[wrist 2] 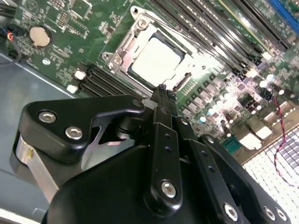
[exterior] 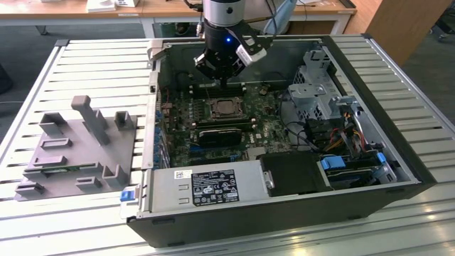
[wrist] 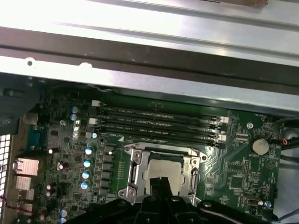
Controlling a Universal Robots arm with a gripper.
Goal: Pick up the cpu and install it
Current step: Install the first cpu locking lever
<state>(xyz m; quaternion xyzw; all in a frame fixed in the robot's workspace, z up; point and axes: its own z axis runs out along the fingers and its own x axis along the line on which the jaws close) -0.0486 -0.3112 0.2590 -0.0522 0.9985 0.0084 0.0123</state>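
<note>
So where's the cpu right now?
The cpu sits in the motherboard socket inside the open computer case, beside the memory slots. In the exterior view it lies mid-case, just below the claw.

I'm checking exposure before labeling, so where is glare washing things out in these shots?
In the second wrist view the cpu lid is blown near white in its socket; in the first wrist view the bright band above the case wall is overexposed; in the exterior view the slatted table glares, the case interior stays dim.
</note>
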